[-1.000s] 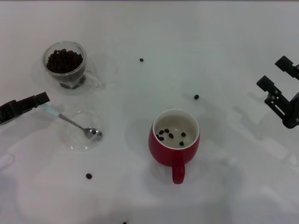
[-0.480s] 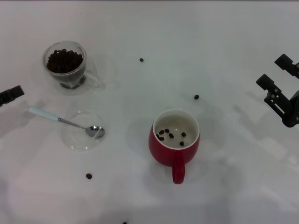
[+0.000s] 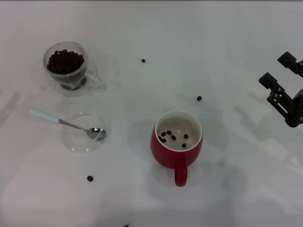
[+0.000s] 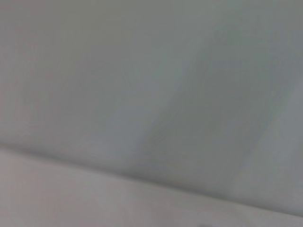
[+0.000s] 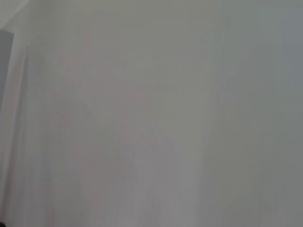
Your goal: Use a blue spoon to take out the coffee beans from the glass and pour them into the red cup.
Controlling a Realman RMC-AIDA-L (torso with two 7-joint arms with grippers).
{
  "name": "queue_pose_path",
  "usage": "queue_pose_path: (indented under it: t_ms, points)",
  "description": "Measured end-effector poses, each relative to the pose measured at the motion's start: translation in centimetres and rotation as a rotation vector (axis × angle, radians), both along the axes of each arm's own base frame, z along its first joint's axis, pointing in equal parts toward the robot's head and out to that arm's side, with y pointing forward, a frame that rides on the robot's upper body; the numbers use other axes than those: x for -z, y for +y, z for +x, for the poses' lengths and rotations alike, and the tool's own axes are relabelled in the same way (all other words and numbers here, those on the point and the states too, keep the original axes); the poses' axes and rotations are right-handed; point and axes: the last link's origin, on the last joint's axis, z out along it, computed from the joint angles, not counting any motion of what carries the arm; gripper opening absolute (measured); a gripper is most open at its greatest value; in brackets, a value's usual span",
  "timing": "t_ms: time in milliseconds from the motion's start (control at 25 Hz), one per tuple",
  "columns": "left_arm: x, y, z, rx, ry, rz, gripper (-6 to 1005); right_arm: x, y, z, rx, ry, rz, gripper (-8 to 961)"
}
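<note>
- I'm looking down at a plain white table [image 3: 156,28]; both wrist views give me only blank pale surface, nothing I can make out.
- My left gripper is out of every view, so I cannot tell its state.
- My right gripper [image 3: 283,75] sits at the right edge, partly cut off, above the table and well apart from everything. Its 2 fingers stand spread, holding and touching nothing.
- Since 0.5 s ago, the left gripper's tip has left the head view's left edge. 1 s ago it was at the spoon's handle end. The spoon, the vessels and the right gripper have stayed put.
- The blue spoon [image 3: 66,123] lies free, bowl resting in a flat clear glass dish [image 3: 75,142], handle out over the dish's rim toward the left.
- The glass [image 3: 66,66] stands behind the dish, holding a heap of coffee beans [image 3: 65,60].
- The red cup [image 3: 176,144] is right of the dish, handle toward me, with about 6 beans inside.
- I count 4 loose beans [image 3: 199,98] scattered on the table.
</note>
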Motion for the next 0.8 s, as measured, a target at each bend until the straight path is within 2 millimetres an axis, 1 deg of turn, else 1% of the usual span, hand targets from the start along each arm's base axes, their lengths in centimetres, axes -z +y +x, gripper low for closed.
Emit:
queue_pose_path:
  t_ms: [200,240,320,360,480,640,680,800]
  points:
    - [-1.8,-1.4,-0.8,0.073,0.130,0.206,601,-0.1,0.2,-0.2,-0.010,0.004,0.022,565]
    - [-1.9,-1.8,-1.1,0.073,0.145,0.240,599,-0.2,0.2,-0.2,-0.007,0.003,0.031,565]
    - [-2.2,-2.7,-1.6,0.069,0.199,0.365,597,-0.5,0.4,0.0,0.005,0.003,0.057,565]
    - [-2.2,-2.9,-1.7,0.065,0.209,0.391,595,-0.7,0.4,0.0,0.012,0.006,0.075,565]
    - [-2.4,-4.3,-2.8,0.013,0.305,0.537,594,-1.5,0.6,0.3,0.038,0.022,0.137,566]
    - [-2.2,-4.9,-3.6,-0.029,0.341,0.590,594,-2.8,1.1,1.1,0.107,0.039,0.240,566]
    - [-1.8,-5.1,-4.1,-0.062,0.351,0.611,594,-3.0,1.2,1.2,0.119,0.045,0.260,566]
    - [-1.8,-5.2,-4.7,-0.098,0.370,0.634,594,-3.6,1.5,1.4,0.141,0.059,0.311,567]
